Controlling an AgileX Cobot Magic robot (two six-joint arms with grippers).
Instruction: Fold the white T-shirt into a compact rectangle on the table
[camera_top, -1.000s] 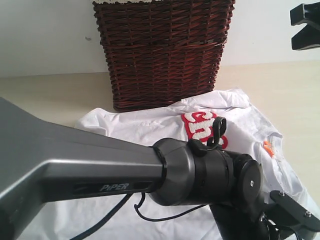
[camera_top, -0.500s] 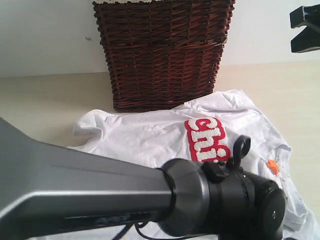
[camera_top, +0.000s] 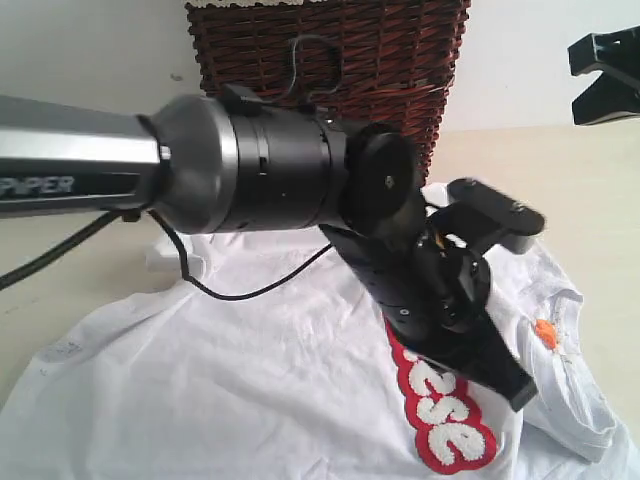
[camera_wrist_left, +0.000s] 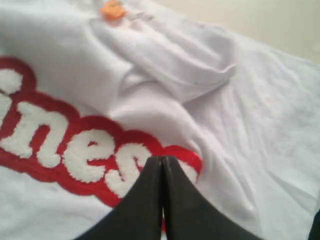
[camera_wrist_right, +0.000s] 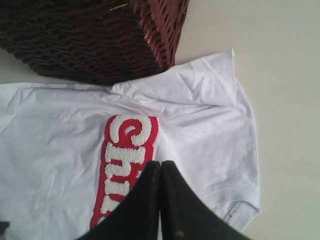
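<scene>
pale table (camera_top: 570, 180), white t-shirt (camera_top: 250, 380) before wicker basket (camera_top: 400, 60), contents hidden; left claw (camera_wrist_left: 161, 162), right claw (camera_wrist_right: 160, 165) closed

**What We Could Not See**

In the exterior view the left arm (camera_top: 270, 175) blocked most of the wicker basket (camera_top: 410, 50), whose top the picture's edge cut off, and covered the middle of the white T-shirt (camera_top: 230, 380). Of the lettering (camera_top: 450, 425) we read only "ese"; the rest lay behind the arm. The shirt's near hem ran out of the picture. A black part (camera_top: 605, 75) at the upper right corner was cropped, and we could not tell what it was. In the soft left wrist view the left gripper (camera_wrist_left: 161, 162) hid the word's end; in the right wrist view the picture's bottom edge cut off everything past its first letters.
</scene>
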